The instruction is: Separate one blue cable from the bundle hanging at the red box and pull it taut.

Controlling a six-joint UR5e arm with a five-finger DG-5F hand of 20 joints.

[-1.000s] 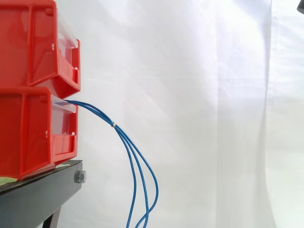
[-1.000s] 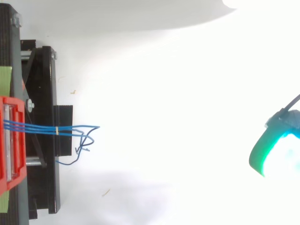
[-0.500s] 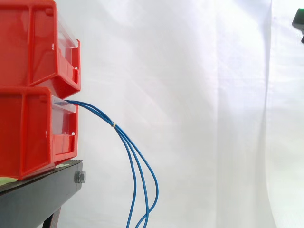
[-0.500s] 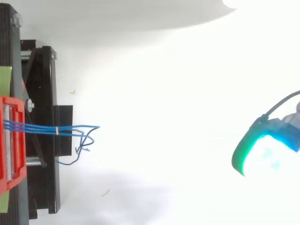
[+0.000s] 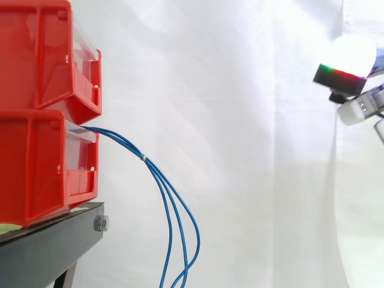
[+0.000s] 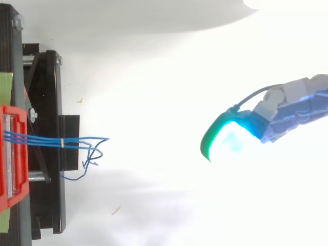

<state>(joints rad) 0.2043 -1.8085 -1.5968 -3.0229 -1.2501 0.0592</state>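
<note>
Blue cables (image 6: 46, 141), thin and flexible, three strands showing: coming out of the front of the lower red plastic bin (image 5: 30, 168), bound together by a small yellow tie (image 5: 144, 159) just past the bin, then spreading apart and hanging slack below the edge of the stand.

Loose ends are curling untidily in the top view.

Upper red plastic bin (image 5: 36, 54): sitting stacked on the lower one.

Black metal surface (image 5: 54, 246): carrying both bins, with a bolt head showing at its front edge.

White curtain (image 5: 240, 120): hanging in folds behind everything.

White floor (image 6: 154, 77): lying pale beneath, with a few small specks.

Robot hand (image 6: 292, 110): hovering well apart from the cables, fingers stretched out towards them and gripping nothing, one pad glowing green and cyan.
</note>
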